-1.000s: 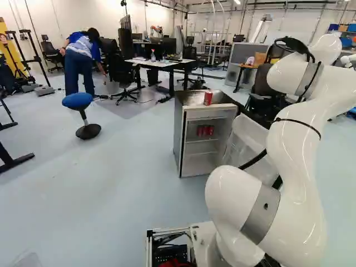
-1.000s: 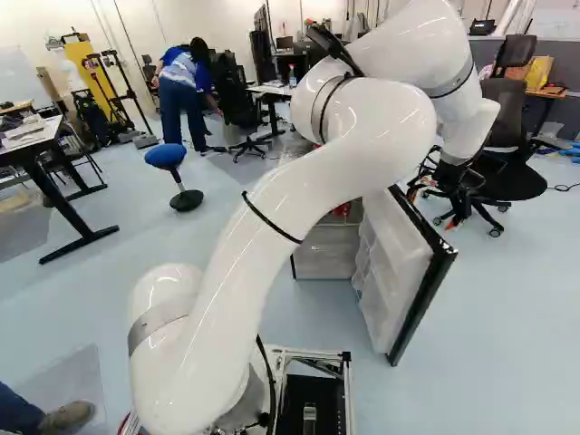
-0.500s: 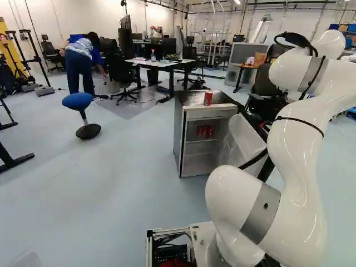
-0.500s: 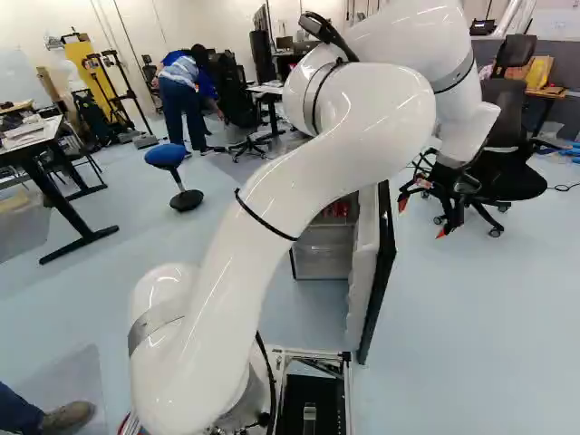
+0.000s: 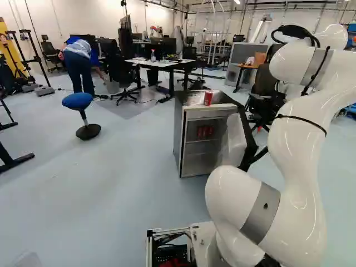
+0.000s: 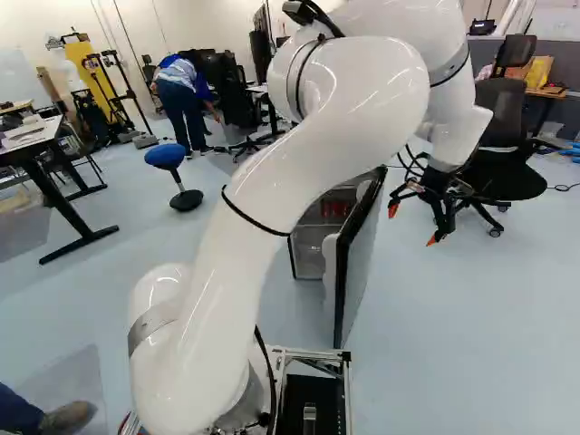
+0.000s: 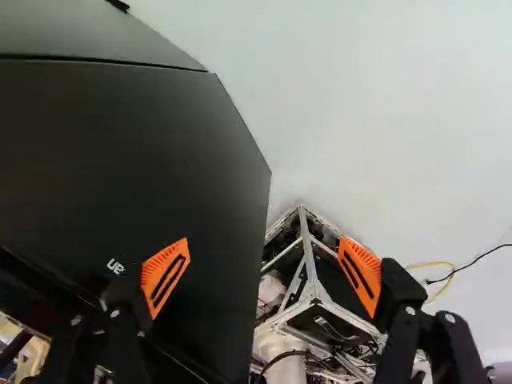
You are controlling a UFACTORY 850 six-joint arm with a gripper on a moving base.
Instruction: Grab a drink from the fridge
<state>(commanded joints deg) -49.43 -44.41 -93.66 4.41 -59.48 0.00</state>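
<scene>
The end effector (image 6: 412, 226) stands wide and holds nothing; the right base view shows it right of the fridge door (image 6: 359, 267), while the left base view leaves it hidden. In the wrist view, one orange pad (image 7: 166, 274) lies over a broad dark panel (image 7: 136, 168), the other over the base's metal frame (image 7: 308, 288). The door is partly open, and red cans (image 5: 204, 132) stand inside the fridge (image 5: 179, 136), visible in both base views. Only the left base view shows another red can (image 5: 208, 98) upright on its top. Farther off is a blue stool (image 5: 78, 101).
</scene>
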